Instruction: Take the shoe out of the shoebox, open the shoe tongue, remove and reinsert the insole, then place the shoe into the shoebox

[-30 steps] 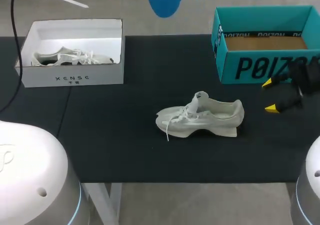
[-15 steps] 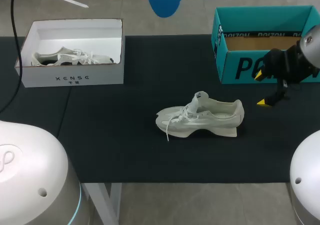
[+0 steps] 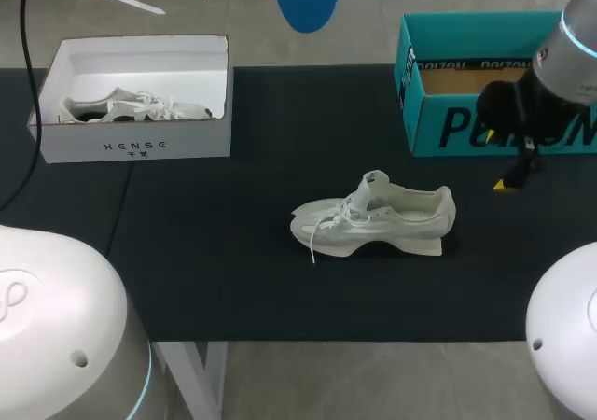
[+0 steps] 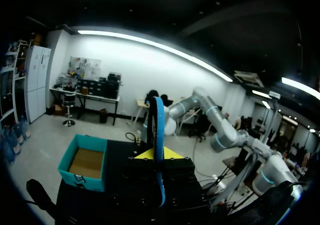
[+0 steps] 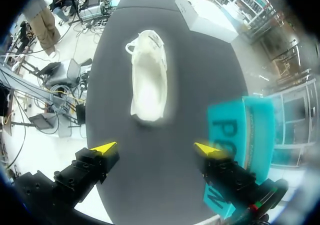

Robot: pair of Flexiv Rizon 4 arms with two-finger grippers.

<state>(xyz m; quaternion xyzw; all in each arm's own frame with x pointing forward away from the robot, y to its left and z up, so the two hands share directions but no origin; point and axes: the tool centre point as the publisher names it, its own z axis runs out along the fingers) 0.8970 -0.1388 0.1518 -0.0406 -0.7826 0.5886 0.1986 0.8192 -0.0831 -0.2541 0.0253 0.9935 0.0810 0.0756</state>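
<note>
A black mat covers the table, and the white shoe lies near its middle, out of any box. Its long axis runs from 9 o'clock to 3 o'clock in the head view, toe at 9 and heel at 3, with the tongue lifted above the laces.

The right gripper hangs in front of the teal shoebox, its 2 fingers spread wide with nothing between them. From there the shoe lies at about 8 o'clock, heel end closest. In the right wrist view the shoe sits ahead of the fingers, lengthwise along their line of sight and apart from both tips. This arm looks the nearer 1, so a reach to the heel seems likely to fall to it.

The left gripper is raised, off the table. A flat blue piece, perhaps the insole, stands edge-on at its tips; the fingers pinch it.

The teal shoebox, at 1 o'clock on the table, is open and shows only its brown floor. A white box at 10 o'clock holds a 2nd white shoe.
</note>
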